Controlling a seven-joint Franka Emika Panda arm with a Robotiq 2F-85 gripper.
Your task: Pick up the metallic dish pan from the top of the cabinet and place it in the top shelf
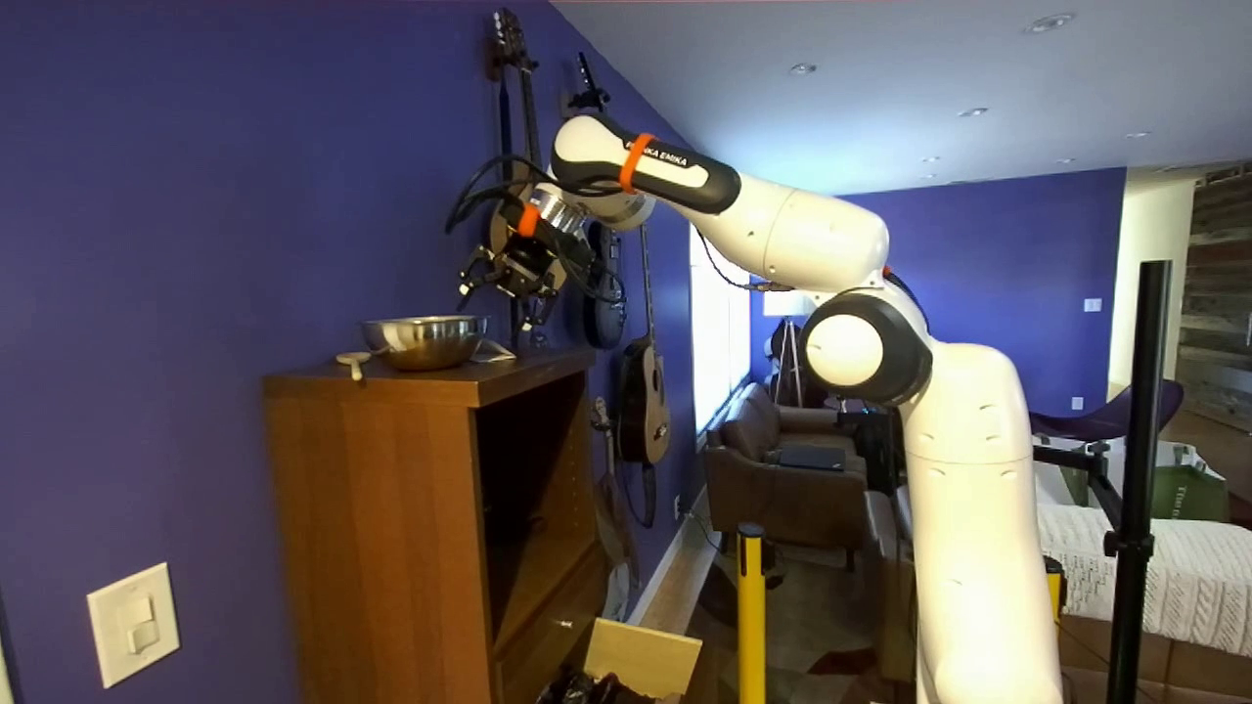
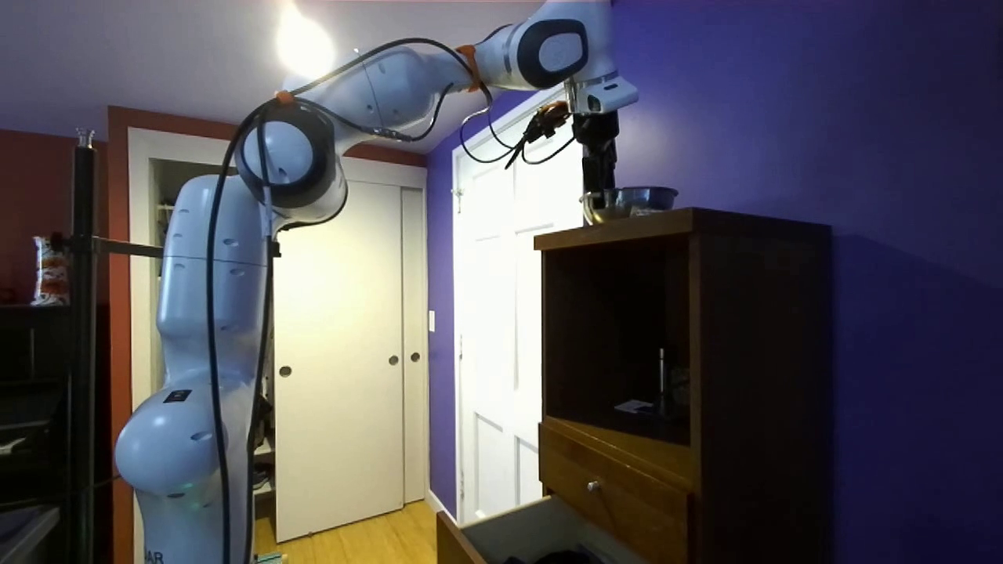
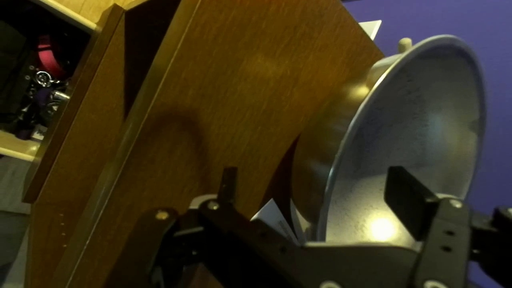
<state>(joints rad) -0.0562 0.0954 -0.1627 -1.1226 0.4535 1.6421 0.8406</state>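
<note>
The metallic dish pan (image 1: 430, 344) stands upright on the flat top of the brown cabinet (image 1: 377, 508); it also shows in an exterior view (image 2: 649, 199). In the wrist view the pan (image 3: 420, 108) fills the right side. My gripper (image 3: 312, 172) is open and empty. In the wrist view one finger lies over the pan's inside and the other outside its rim, over the cabinet top. In an exterior view the gripper (image 1: 497, 305) hangs tilted just above the rim. The top shelf (image 2: 603, 337) is the dark open compartment below the cabinet top.
A small pale handled piece (image 1: 354, 362) and a folded white card (image 3: 276, 220) lie beside the pan. An upright metal object (image 2: 663, 384) stands inside the shelf. An open drawer (image 2: 541, 525) juts out below. Blue wall is behind the cabinet; guitars (image 1: 643, 401) hang nearby.
</note>
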